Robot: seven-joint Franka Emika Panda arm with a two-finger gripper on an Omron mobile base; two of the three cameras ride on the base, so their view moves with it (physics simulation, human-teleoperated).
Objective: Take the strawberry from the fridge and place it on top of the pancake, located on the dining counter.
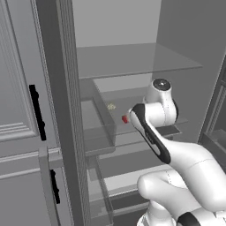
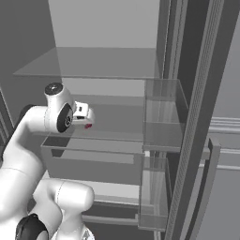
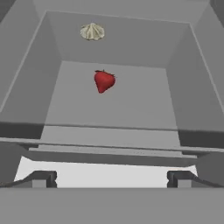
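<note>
Strawberry (image 3: 104,81), small, glossy red and heart-shaped with a dark stub at its top, lies on a smooth light grey shelf inside the open fridge (image 1: 132,62), clear of the shelf walls and untouched by anything. Farther back on the same shelf, near the rear wall, sits a small pale yellowish item (image 3: 92,31) with a ridged, shell-like surface. The white arm reaches up and forward into the fridge, its elbow bent low and its forearm angled toward the middle shelf, so that the hand looks down and along the shelf at the berry. The gripper (image 3: 112,178) is spread wide and holds nothing; its two small dark finger tips (image 3: 40,178) stand far apart at the bottom of the hand view, short of the berry and above a lower white ledge. In the left base view the berry shows as a red speck (image 1: 125,119) just beside the arm's dark-trimmed wrist, which hides part of it; in the right base view a sliver of red (image 2: 88,125) peeks out under the hand. The shelves are thin and translucent, and clear door bins (image 2: 161,115) hang on the open door. The gripper itself is hard to make out in the left base view.
</note>
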